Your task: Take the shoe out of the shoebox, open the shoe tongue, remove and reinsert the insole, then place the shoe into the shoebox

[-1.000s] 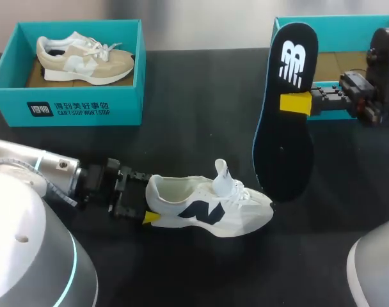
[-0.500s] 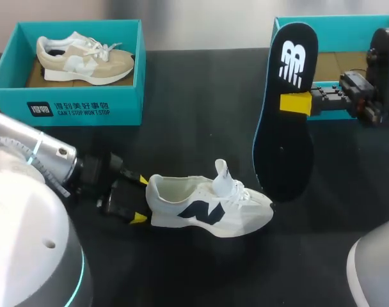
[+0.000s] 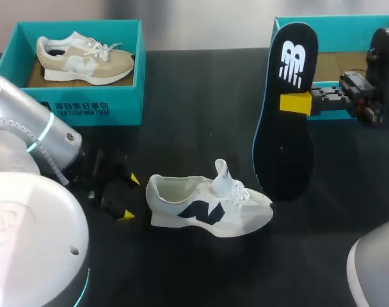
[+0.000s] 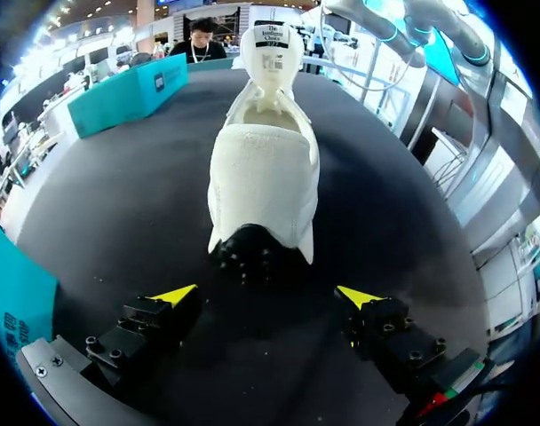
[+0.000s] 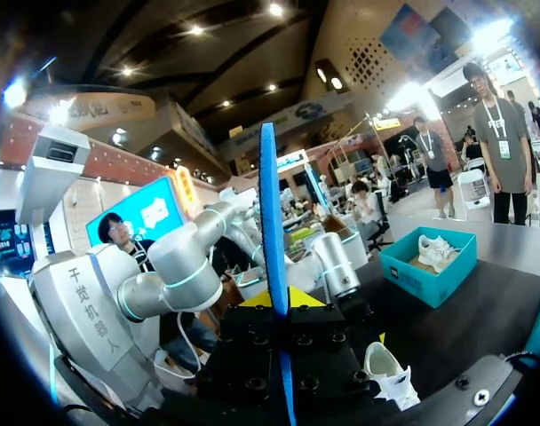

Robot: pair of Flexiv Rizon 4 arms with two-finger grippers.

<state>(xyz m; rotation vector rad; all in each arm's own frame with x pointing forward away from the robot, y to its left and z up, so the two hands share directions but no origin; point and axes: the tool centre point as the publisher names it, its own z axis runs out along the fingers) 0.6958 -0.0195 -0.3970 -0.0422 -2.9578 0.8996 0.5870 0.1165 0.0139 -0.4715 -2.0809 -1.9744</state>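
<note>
A white shoe (image 3: 210, 208) with a dark side logo lies on the black table, tongue raised. My left gripper (image 3: 129, 198) stands open just behind its heel, apart from it. In the left wrist view the shoe (image 4: 266, 177) sits ahead of the open gripper (image 4: 268, 295), heel toward the fingers. My right gripper (image 3: 295, 103) is shut on a black insole (image 3: 284, 128) with a blue edge, held upright above the table to the shoe's right. The right wrist view shows the insole (image 5: 270, 222) edge-on between the gripper (image 5: 274, 302) tips, with the white shoe (image 5: 390, 373) below.
A teal shoebox (image 3: 86, 105) holding a beige shoe (image 3: 82, 59) stands at the back left. A second teal shoebox (image 3: 348, 25) stands at the back right, behind the insole and my right arm. The beige shoe's box (image 5: 430, 266) also shows in the right wrist view.
My left gripper has drawn back to the left, away from the shoe's heel, and its arm has swung up. The shoe, the insole and the right arm have not moved.
</note>
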